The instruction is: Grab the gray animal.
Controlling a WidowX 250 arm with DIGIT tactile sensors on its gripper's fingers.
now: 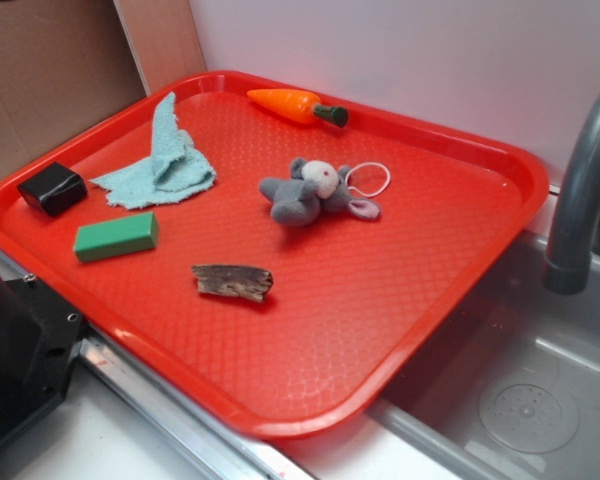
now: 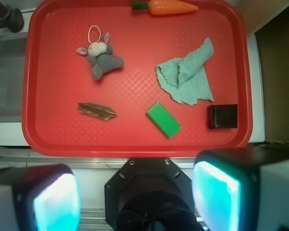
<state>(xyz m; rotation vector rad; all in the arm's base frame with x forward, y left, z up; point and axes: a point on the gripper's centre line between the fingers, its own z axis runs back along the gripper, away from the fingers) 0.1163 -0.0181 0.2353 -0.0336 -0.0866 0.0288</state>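
So the mouse (image 1: 305, 193) is lying on its side near the middle of the red tray (image 1: 400, 340), toward the back, nothing touching it. Its white loop cord (image 1: 370, 178) trails off beside its head. The gripper (image 2: 137, 192) hangs high above the near edge of the tray, well apart from everything, and its two fingers (image 2: 55, 202) stand wide with nothing between them (the wrist view looks straight down on the tray from between them).

What could go wrong from here, as I see it: the toy is soft and low, so if the jaws come down off-centre they may pinch only the ear or that thin cord and it'll dangle or slip out. Too shallow a descent and they close on air above the plush; too deep and the tips jam on the tray. The bark piece (image 1: 232, 282) and the carrot (image 1: 298, 105) sit clear of the mouse, the cloth (image 1: 165, 160) too, so bumping neighbours looks unlikely unless the approach drifts a lot
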